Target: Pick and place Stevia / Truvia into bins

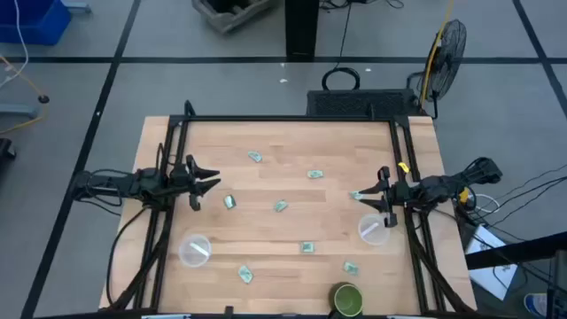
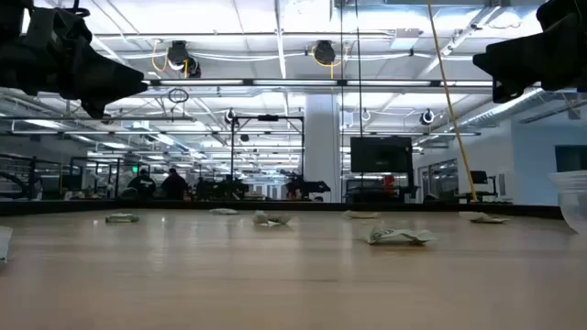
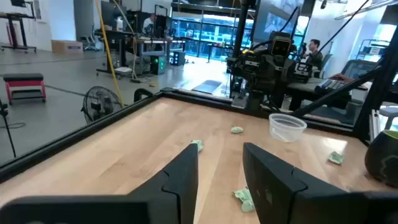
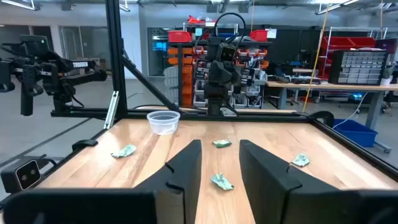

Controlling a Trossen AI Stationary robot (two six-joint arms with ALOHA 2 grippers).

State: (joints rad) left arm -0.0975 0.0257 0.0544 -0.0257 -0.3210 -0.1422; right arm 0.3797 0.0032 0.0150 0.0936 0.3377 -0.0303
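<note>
Several small pale green and white packets lie flat and scattered on the wooden table (image 1: 266, 226), among them one packet (image 1: 230, 202) by my left gripper, one packet (image 1: 281, 206) at the middle and one packet (image 1: 354, 196) just off my right gripper's fingertips. Two clear cups stand upright: the left cup (image 1: 195, 250) at the near left and the right cup (image 1: 374, 229) at the near right. My left gripper (image 1: 214, 182) hovers open and empty at the table's left, its fingers (image 3: 186, 180) pointing right. My right gripper (image 1: 361, 197) hovers open and empty at the right, its fingers (image 4: 186, 174) pointing left.
A dark green round cup (image 1: 347, 299) stands at the near edge, right of middle. Black frame rails (image 1: 292, 120) run along the table's far, left and right sides. More packets lie near the front (image 1: 245, 274) and toward the back (image 1: 255, 157).
</note>
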